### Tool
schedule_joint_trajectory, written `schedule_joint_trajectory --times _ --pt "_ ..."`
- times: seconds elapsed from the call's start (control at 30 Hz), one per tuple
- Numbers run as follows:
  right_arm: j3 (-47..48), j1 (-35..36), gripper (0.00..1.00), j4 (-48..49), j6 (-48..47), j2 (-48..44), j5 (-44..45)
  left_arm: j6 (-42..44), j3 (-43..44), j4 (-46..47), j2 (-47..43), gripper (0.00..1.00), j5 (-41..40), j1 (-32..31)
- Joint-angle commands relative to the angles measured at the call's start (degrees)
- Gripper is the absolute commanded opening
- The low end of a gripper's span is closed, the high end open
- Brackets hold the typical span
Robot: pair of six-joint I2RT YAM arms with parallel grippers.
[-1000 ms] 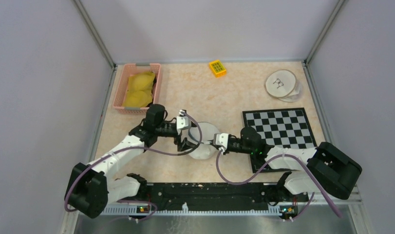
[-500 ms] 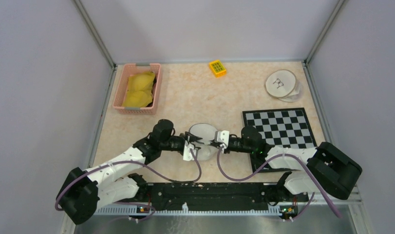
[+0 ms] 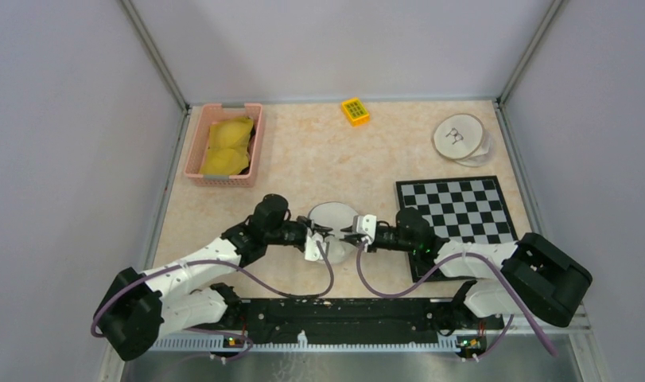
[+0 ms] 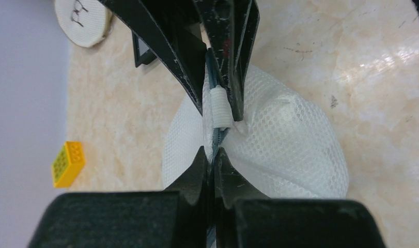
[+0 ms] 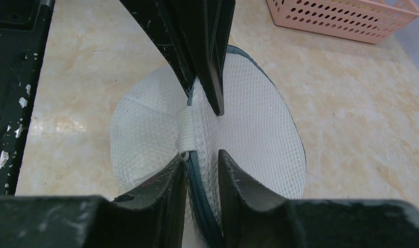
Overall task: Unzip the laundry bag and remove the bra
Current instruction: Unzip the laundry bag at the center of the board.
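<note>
I can read no text anywhere. The wooden disc [image 3: 456, 135] carries black marks, but I cannot make them out.

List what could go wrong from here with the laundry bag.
The left hand pinches only the thin seam of the laundry bag; the mesh may slip out.
The right hand stands open around the white tab, so it may miss the zipper.
The two hands nearly meet and could collide.

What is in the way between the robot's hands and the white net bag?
Nothing visible. The left gripper is shut on the laundry bag at its zipper, and the right gripper straddles that zipper, jaws apart.
</note>
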Motion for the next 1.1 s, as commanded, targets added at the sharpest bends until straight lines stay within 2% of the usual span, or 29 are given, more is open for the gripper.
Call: schedule_joint_trajectory --times 0.0,0.13,0.4,0.77,0.93,1.07 --pt "-1.8 -0.5 0.33 7.0 -1.5 -2.2 1.2 -10.9 3.8 -2.9 2.3 0.00 6.0 1.8" --pt "-2.7 -0.4 0.39 9.7 -2.1 -2.1 1.4 -17.2 4.8 -2.6 4.4 0.00 10.5 3.9" --pt "-4.6 0.0 0.38 11.5 -6.0 -2.2 2.3 -26.4 8.5 -3.7 9.5 0.00 22.3 10.5" --pt "-4.0 1.3 0.46 13.5 -6.4 -1.7 2.1 -27.7 9.8 -6.9 13.3 0.00 27.6 12.2" --pt "-3.3 2.2 0.39 13.3 -6.0 -1.1 1.0 -28.6 11.0 -8.4 15.1 0.00 29.2 12.7" --pt "-3.3 2.5 0.22 12.8 -6.6 -0.6 0.4 -30.1 11.8 -7.9 16.2 0.00 30.7 13.4"
